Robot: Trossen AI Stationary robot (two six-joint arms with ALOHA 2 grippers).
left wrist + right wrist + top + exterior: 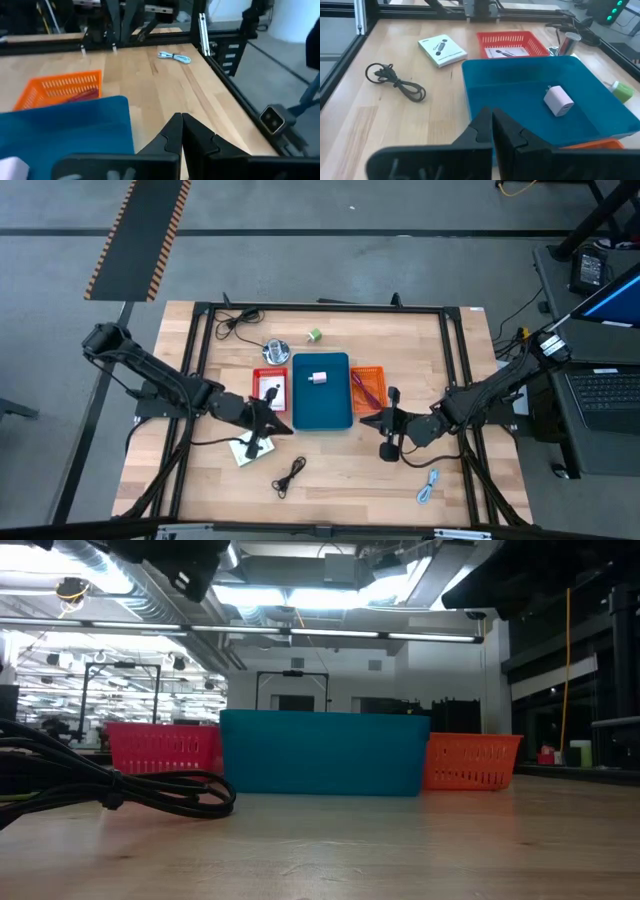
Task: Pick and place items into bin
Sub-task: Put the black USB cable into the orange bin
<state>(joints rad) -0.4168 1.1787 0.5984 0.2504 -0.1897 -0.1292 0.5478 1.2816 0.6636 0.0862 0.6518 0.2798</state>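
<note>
middle bin (322, 412): holds block (318, 377) | left basket (262, 372): holds card (271, 389) (touching bin) | right basket (369, 387): cable inside | front: second card (251, 448), coiled cable (290, 476), another cable (429, 487)

Grey concrete floor (330, 265) all round a light wooden table (330, 480) with a black metal frame (325, 307). Black mat with orange-striped edges (140, 235) lying on the floor beyond the far left corner. Side desk on the right carrying an open laptop (605, 395). Level across the tabletop: large open hall, exposed ceiling ducting (150, 600), long fluorescent strip lights (330, 635), black doorway-like frame (292, 690) at the back wall, yellow cable hanging down (568, 660) at right.
</note>
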